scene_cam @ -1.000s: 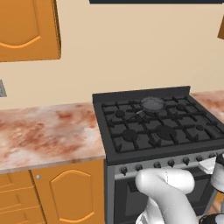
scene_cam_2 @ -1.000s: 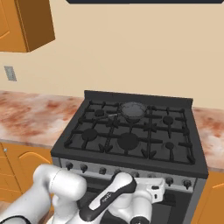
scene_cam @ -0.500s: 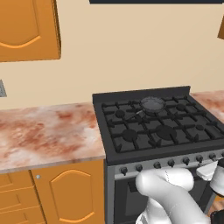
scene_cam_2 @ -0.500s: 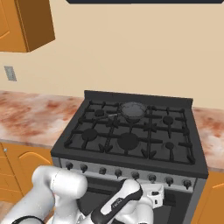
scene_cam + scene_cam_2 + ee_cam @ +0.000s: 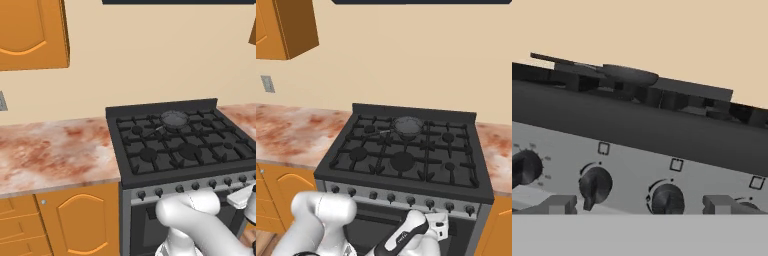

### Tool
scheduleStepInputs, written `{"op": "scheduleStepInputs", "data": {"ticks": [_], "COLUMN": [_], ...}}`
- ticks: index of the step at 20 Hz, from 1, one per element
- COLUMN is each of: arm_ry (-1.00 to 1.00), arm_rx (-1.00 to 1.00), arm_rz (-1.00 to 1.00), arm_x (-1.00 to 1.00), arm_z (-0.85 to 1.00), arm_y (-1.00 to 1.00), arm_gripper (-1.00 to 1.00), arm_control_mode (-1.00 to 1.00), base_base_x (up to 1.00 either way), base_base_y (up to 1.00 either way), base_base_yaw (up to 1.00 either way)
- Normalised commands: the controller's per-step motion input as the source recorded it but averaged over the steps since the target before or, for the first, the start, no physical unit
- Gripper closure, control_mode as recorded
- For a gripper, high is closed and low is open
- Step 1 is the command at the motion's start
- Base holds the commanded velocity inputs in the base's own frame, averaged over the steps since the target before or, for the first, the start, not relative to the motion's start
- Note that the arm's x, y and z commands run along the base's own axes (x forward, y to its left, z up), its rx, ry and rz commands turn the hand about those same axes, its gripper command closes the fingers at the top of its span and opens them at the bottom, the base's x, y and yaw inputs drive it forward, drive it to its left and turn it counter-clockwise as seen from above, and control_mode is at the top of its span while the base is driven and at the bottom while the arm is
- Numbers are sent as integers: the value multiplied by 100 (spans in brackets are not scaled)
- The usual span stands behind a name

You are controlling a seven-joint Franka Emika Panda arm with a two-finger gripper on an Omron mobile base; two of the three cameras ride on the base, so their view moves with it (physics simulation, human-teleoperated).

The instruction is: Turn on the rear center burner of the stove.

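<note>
The black stove (image 5: 170,150) (image 5: 406,155) stands between two counters. A grey round pan (image 5: 174,118) (image 5: 408,124) sits over the rear center burner, so its cap is hidden; the pan (image 5: 629,75) shows edge-on in the hand view. My gripper (image 5: 639,205) is open and holds nothing. It hangs low in front of the silver knob strip (image 5: 401,199) (image 5: 637,165), facing it. Two dark knobs (image 5: 594,185) (image 5: 667,198) lie between the fingertips (image 5: 559,204) in the picture, still apart from them. The white hand (image 5: 440,224) (image 5: 245,197) is below the strip's right part.
Marbled counters (image 5: 55,150) (image 5: 286,135) flank the stove, with orange cabinet doors (image 5: 80,225) beneath and upper cabinets (image 5: 30,30) on the wall. The wider disc burner (image 5: 402,161) is front center. More knobs (image 5: 524,167) run along the strip.
The hand has shifted slightly in front of the knob strip, a little lower than a second ago. The stove and pan are unchanged.
</note>
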Motion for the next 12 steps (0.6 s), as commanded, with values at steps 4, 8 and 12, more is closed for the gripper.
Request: {"op": "scheduleStepInputs", "data": {"ticks": [4,8,12], "arm_ry": [0,0,0], "arm_rx": [2,4,2], "arm_rz": [0,0,0], "arm_x": [39,48,49], "arm_z": [-22,-22,-32], "arm_y": [-2,-20,-25], "arm_gripper": [-100,-100,-100], "arm_control_mode": [-100,-100,-100], "base_base_x": [0,0,0], "base_base_y": [0,0,0], "base_base_yaw": [0,0,0]}}
